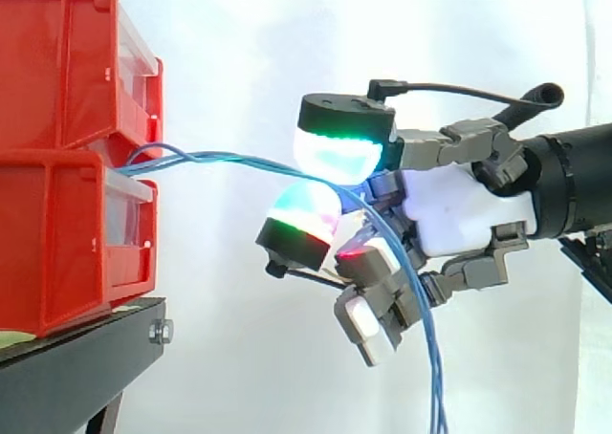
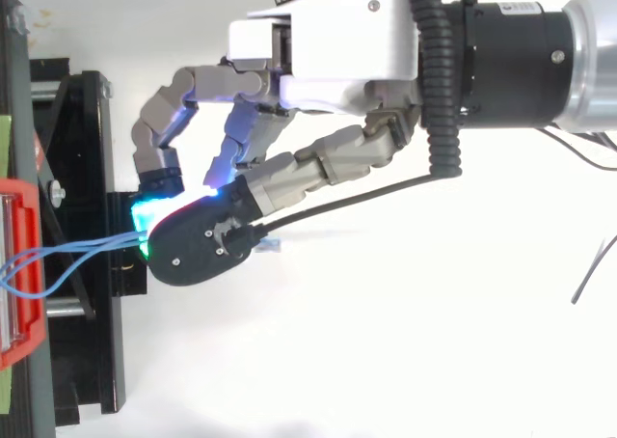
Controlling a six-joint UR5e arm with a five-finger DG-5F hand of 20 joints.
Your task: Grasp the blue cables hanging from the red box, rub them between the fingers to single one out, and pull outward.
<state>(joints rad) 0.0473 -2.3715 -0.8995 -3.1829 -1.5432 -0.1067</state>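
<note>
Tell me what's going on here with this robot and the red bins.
The robot hand is pinching the blue cables between glowing fingertip pads, a little way out from the stacked red bins on the black stand. The cables run from the bins to the pinch, then hang down past the palm. None looks singled out yet.

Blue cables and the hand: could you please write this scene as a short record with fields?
cables: blue cables come out of the front of the red bins, run right, then hang down past the hand
hand: hand enters from the right, fingers curled
grip: cables pinched between two glowing pads
support: bins stacked on a black stand
strands: several, exact number unclear
</note>
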